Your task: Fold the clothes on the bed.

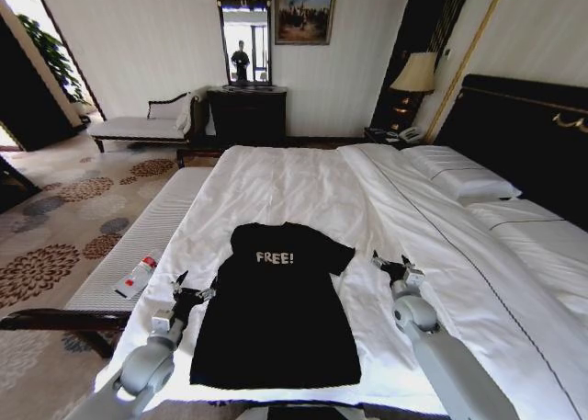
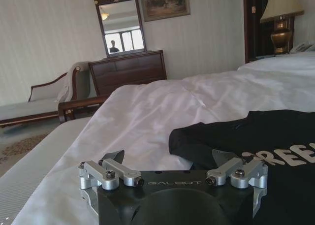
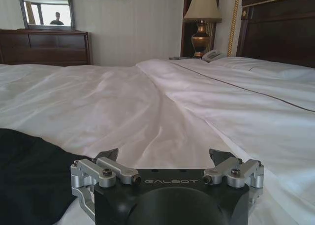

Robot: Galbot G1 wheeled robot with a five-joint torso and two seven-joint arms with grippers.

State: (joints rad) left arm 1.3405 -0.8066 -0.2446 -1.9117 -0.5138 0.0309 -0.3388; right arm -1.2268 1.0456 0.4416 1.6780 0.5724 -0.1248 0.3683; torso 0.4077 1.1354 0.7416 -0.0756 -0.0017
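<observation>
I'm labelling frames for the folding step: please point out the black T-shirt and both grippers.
black T-shirt (image 1: pixel 276 319): head view, middle of its body.
left gripper (image 1: pixel 192 289): head view, between its open fingertips.
right gripper (image 1: pixel 393 265): head view, between its open fingertips.

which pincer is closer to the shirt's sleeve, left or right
The left pincer: it sits beside the T-shirt's sleeve, nearly at the black cloth. The right pincer rests over bare white duvet, clearly apart from its sleeve.

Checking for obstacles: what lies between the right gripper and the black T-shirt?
Only bare white duvet separates the open right gripper from the T-shirt, seen in the head view.
</observation>
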